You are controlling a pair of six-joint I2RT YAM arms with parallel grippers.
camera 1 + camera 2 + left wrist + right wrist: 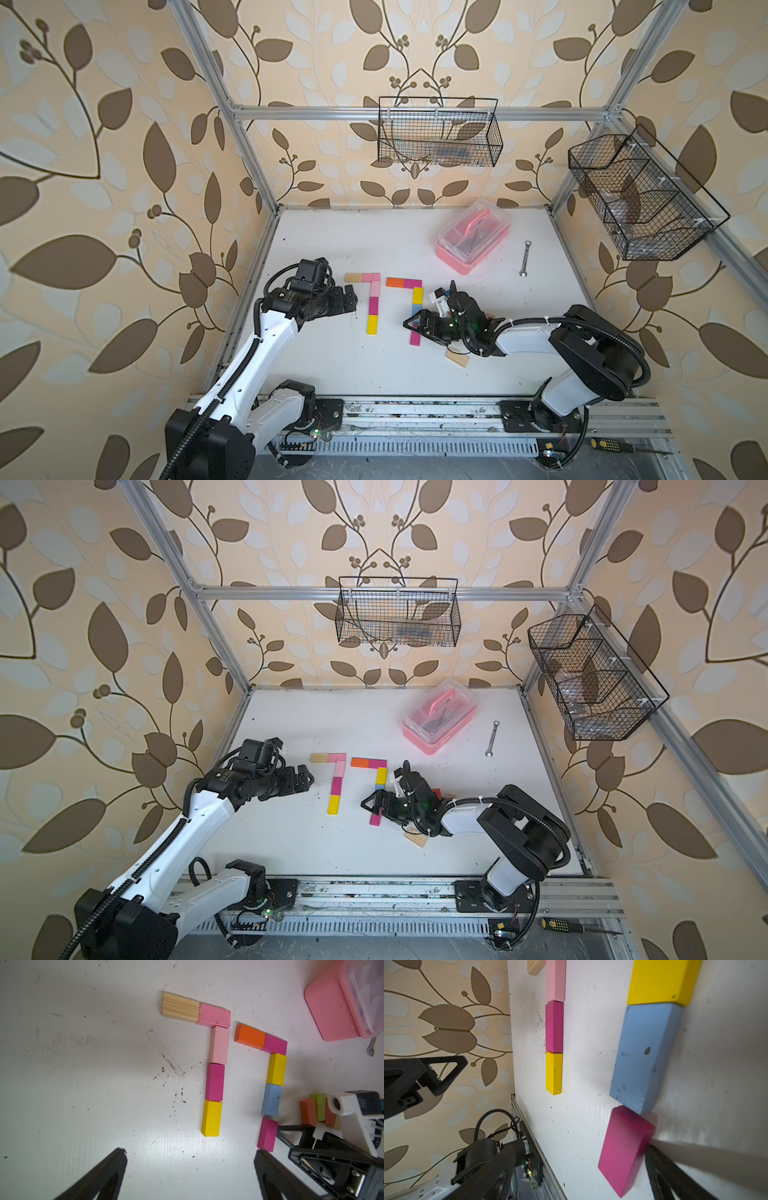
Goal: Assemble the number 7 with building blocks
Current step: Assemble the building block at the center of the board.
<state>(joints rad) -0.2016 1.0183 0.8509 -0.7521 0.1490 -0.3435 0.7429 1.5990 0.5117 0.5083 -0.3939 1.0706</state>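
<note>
White matte tabletop (332, 241), speckled with dark crumbs and scuffs, sits inside an aluminium frame backed by beige leaf-patterned wallpaper (104, 166); small, flat, square-edged wooden building blocks (215, 1082) lie on it. Near the left arm a finished number 7 (219, 1048) lies flat; a grained plain-wood block (180, 1010) and a pink block (215, 1016) form the bar end to end; pale pink, magenta and yellow blocks form the stem. Just beside it a second 7 (276, 1044) has an orange block (250, 1036) and a magenta one for its bar, then a glossy yellow block (276, 1069) and a dull, chipped blue block (271, 1099); the last magenta block (267, 1137) lies slightly askew, one corner touching the blue block in the right wrist view.

The right gripper (413, 328) stands wide open and grips nothing; one black, textured finger (675, 1176) lies just beside that block's long side, seemingly touching it; the other is well apart. The left gripper (190, 1155) hovers wide open and empty near the first stem's foot.

Spare red-orange (308, 1111) and green blocks (319, 1106) stand on edge beside the right arm's white camera mount; a loose plain-wood block (457, 358) lies by the right arm. Toward the back are a pink clear-lidded plastic box (471, 237) and a steel wrench (525, 258); black wire baskets (438, 133) hang on the frame.
</note>
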